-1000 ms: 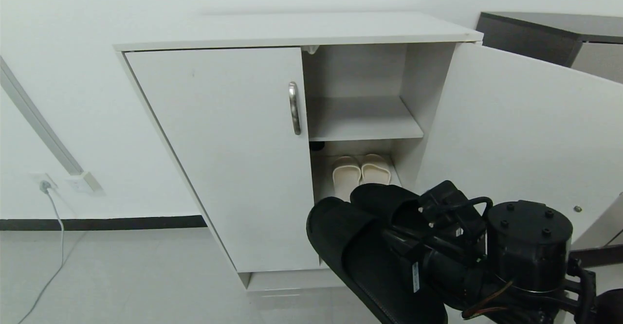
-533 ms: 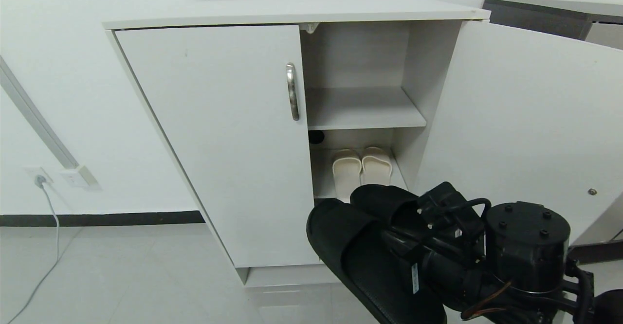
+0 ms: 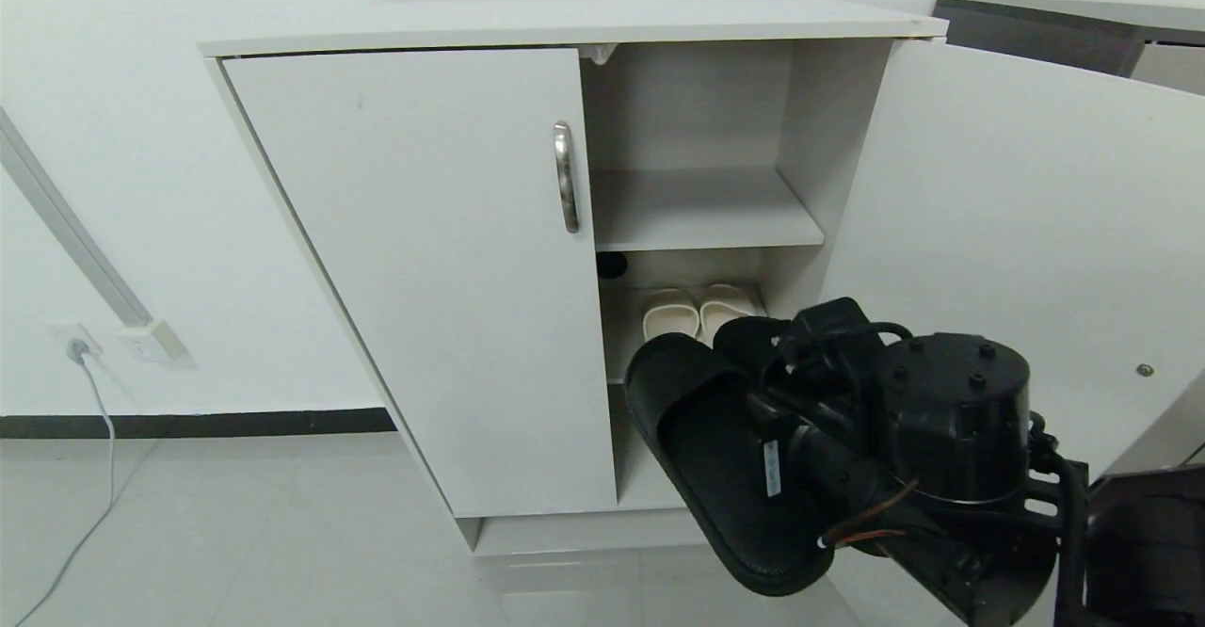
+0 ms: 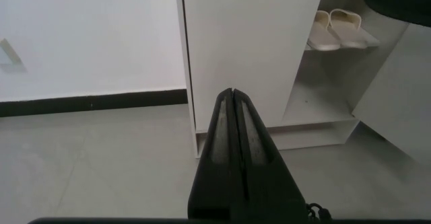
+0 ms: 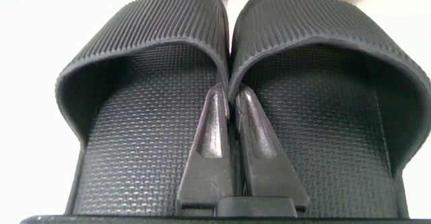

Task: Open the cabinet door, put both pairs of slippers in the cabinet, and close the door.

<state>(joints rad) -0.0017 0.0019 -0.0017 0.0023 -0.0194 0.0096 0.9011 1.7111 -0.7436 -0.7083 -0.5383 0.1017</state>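
The white cabinet stands against the wall with its right door swung open and its left door closed. A cream pair of slippers lies on the lower shelf inside. My right gripper is shut on the touching inner edges of the black pair of slippers, held side by side just in front of the open compartment, toes toward it. My left gripper hangs shut and empty over the floor, left of the cabinet opening.
The upper shelf is bare. A small dark thing sits at the back of the lower shelf. A metal handle is on the closed door. A wall socket with a cable is far left, dark furniture back right.
The head camera tilted, shifting the cabinet up in the picture. My right arm has carried the black slippers up and forward, closer to the open compartment, now covering part of the cream pair.
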